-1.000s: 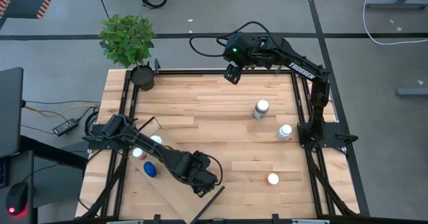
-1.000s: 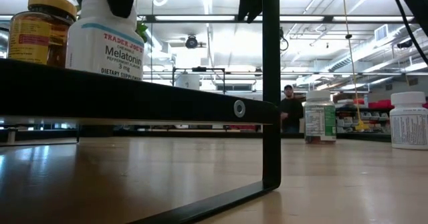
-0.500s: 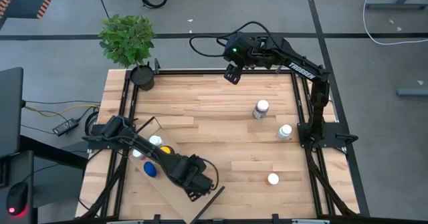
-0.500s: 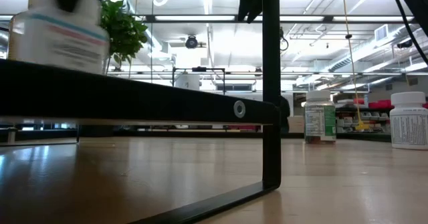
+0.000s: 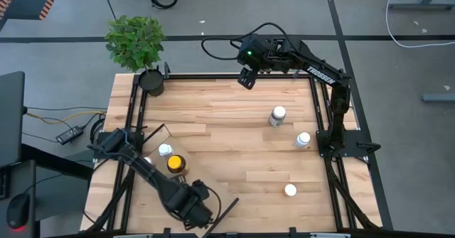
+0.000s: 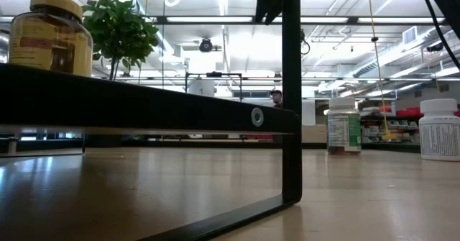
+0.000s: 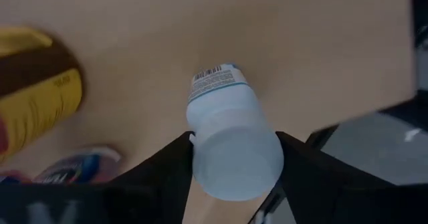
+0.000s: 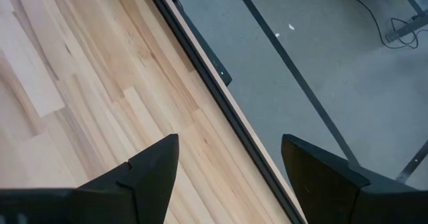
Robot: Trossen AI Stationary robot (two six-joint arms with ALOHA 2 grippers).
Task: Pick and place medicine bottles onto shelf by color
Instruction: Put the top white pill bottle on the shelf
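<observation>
Shelf (image 5: 158, 135) is seen as a pale board slanting across the table's left near part, its dark frame visible in the low view. On it stand an amber yellow-capped bottle (image 5: 175, 164) and, just beside that, a white-capped bottle (image 5: 165, 150). At the shelf's near end, the left gripper (image 7: 234, 177) is clamped on a white bottle (image 7: 231, 140), apparently lifted. Three white bottles (image 5: 277, 115) stand well apart from the shelf. Beyond them, the right gripper (image 8: 227, 164) is held spread wide.

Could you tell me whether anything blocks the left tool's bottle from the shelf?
Nothing visible: the white bottle in the left tool hangs over bare shelf, the amber bottle off to one side.
</observation>
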